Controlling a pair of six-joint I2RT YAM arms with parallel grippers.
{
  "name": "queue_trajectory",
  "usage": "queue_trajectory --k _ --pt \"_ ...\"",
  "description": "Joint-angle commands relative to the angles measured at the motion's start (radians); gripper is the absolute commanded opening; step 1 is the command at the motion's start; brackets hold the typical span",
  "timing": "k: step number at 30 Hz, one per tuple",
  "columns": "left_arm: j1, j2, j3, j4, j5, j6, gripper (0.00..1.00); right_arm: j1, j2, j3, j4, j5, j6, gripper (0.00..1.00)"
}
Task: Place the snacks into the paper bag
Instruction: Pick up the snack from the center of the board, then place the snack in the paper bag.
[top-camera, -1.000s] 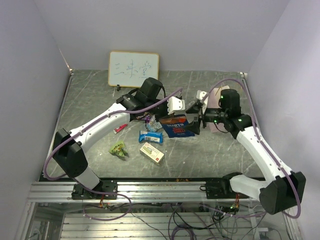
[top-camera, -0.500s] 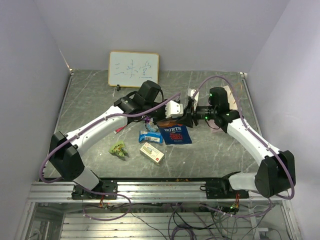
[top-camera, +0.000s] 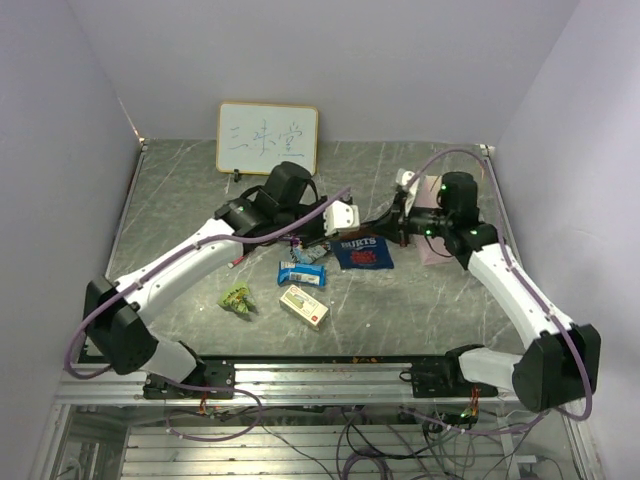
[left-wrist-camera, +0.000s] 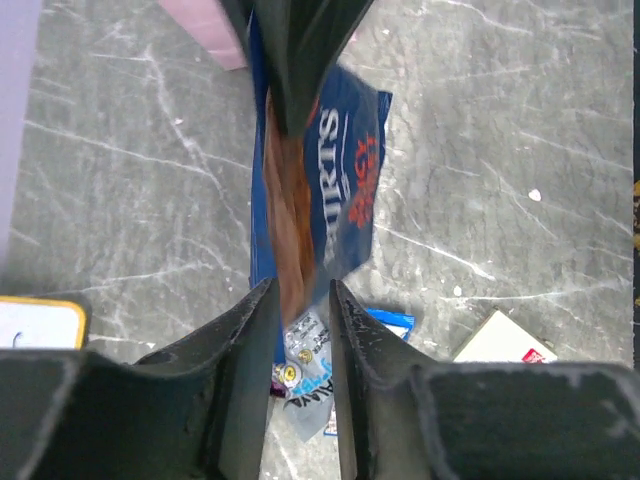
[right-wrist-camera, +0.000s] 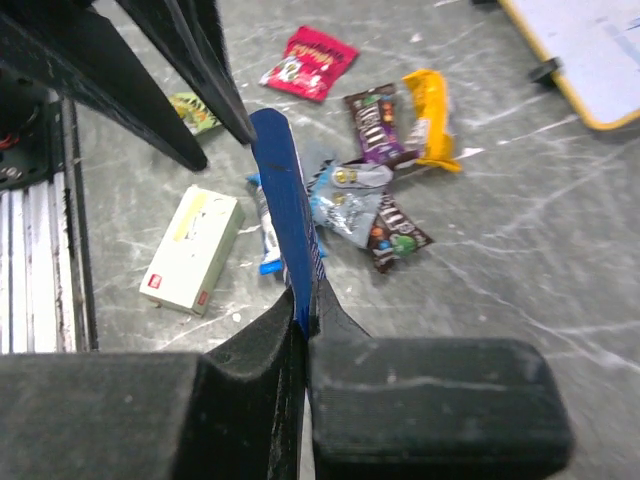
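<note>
The counter (top-camera: 180, 210) carries the paper bag (top-camera: 437, 252) on its right side, low behind the right arm's wrist and mostly hidden. We cannot tell whether its mouth stands open. Just left of it the crisp bag (top-camera: 362, 251) hangs edge-up above the counter, between the two arms.

The right gripper (right-wrist-camera: 303, 300) is closed hard on one edge of the crisp bag, with its jaws pressed together on the foil. The left gripper (left-wrist-camera: 297, 290) has its jaws a little apart, and the packet's other end sits in the gap. We judge that it carries none of the weight.

To do this handover well, we back the left gripper straight off along the packet so it does not snag the foil. Then the right arm swings toward the paper bag, enters edge-first, and lowers well inside before releasing, because a pinch on a slippery edge may slide. We keep clear of the other snacks (top-camera: 300, 252) lying below.
</note>
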Motion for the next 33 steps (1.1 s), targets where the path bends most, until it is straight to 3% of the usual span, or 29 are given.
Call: queue_trajectory --k 1,6,11,18,26,33 --pt "0.063 -0.095 0.004 0.051 0.013 -0.06 0.43 -0.071 -0.107 0.035 0.008 0.01 0.065 0.0" --pt "0.195 -0.176 0.022 0.082 0.0 -0.17 0.76 -0.142 -0.156 0.206 -0.082 0.124 0.136 0.0" --pt "0.258 -0.252 -0.013 0.116 -0.125 -0.221 0.97 -0.157 -0.182 0.401 -0.133 0.44 0.206 0.0" --pt "0.266 -0.276 -0.034 0.078 -0.327 -0.242 1.0 -0.222 -0.18 0.534 -0.137 0.788 0.264 0.0" --pt "0.268 -0.353 -0.137 0.147 -0.358 -0.249 0.99 -0.258 -0.177 0.536 -0.129 0.882 0.254 0.0" --pt "0.268 -0.368 -0.168 0.161 -0.335 -0.253 0.99 -0.266 -0.173 0.442 -0.105 0.842 0.232 0.0"
